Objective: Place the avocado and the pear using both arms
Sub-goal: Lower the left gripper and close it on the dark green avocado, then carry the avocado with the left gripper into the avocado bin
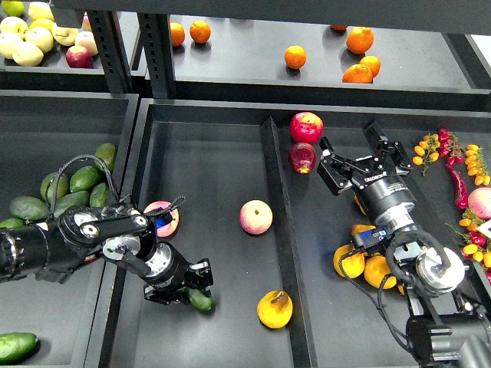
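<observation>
My left gripper (188,290) is low over the floor of the middle tray (207,176), near its front left. It is shut on the dark green avocado (202,300), which sticks out to the right of the fingers. The golden pear (275,309) lies in the same tray, a little to the right of the avocado and apart from it. My right gripper (349,146) is open and empty over the right tray, just right of two red apples (304,140).
Two pink-yellow apples (256,217) (161,218) lie in the middle tray. A pile of avocados (77,188) fills the left tray. Golden pears lie under my right arm. Chillies and small tomatoes (456,165) are at far right. A divider wall (278,207) splits the trays.
</observation>
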